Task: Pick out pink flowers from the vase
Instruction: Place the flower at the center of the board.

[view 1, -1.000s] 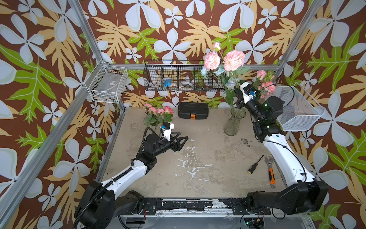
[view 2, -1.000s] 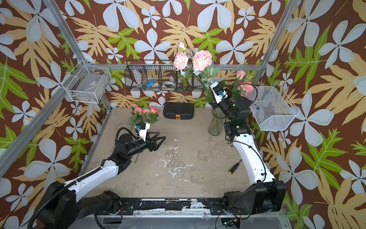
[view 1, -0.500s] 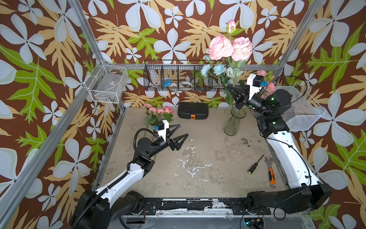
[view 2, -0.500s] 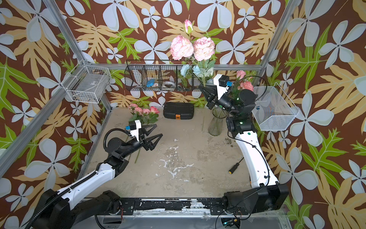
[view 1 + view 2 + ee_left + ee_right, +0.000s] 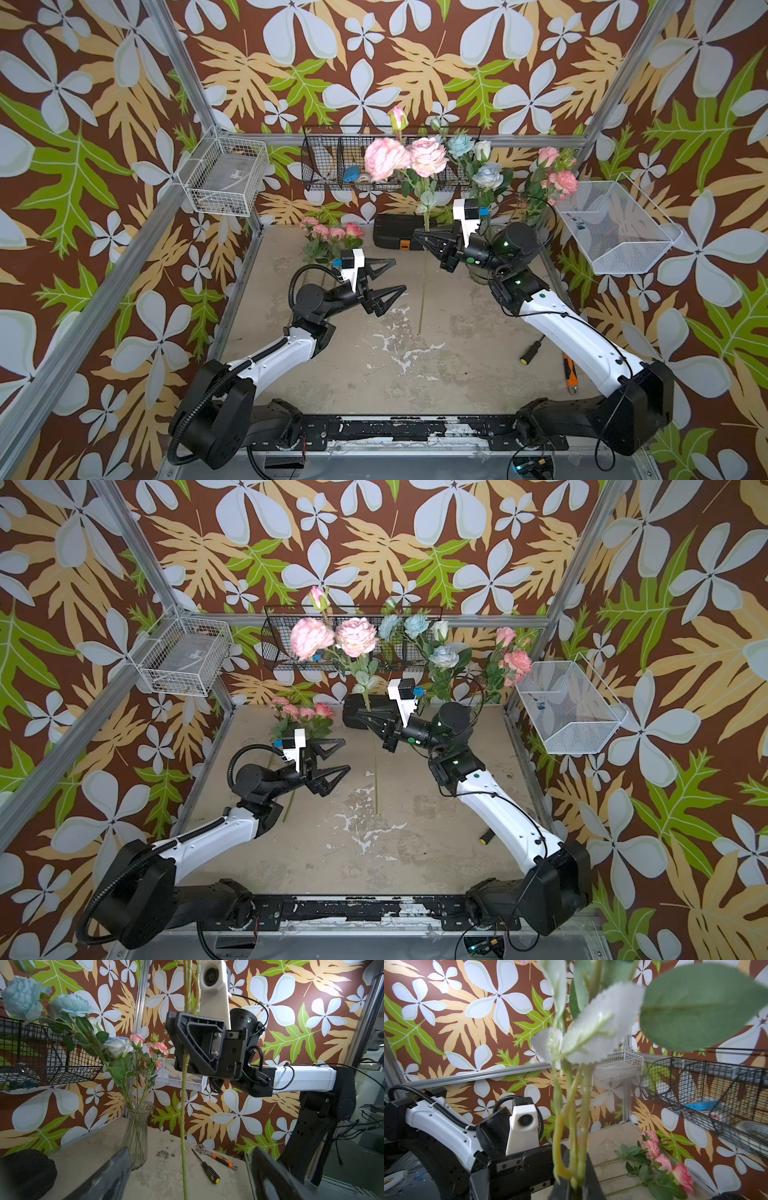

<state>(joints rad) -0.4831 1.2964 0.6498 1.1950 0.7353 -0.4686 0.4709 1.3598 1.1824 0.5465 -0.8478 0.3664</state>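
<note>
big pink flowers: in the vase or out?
Out. The right claw holds the big pink flowers by the stem, which hangs beside the vase, clear of it.

Pink flowers [image 5: 405, 158] in right end effector [image 5: 419, 237]

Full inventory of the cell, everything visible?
held pink flowers: one sprig, two blooms plus bud, out of vase
loose pink flowers: one bunch, lying back left
pink flowers in vase: few, back right
blue and white roses: several, in vase
vase: one, clear glass, back right
case: one, black, table rear
wire baskets: three; black rear, white left, white right
screwdriver: one, black, front right
wrench: one, orange-handled, beside it
left pincer: open, empty
right pincer: shut on held stem
</note>
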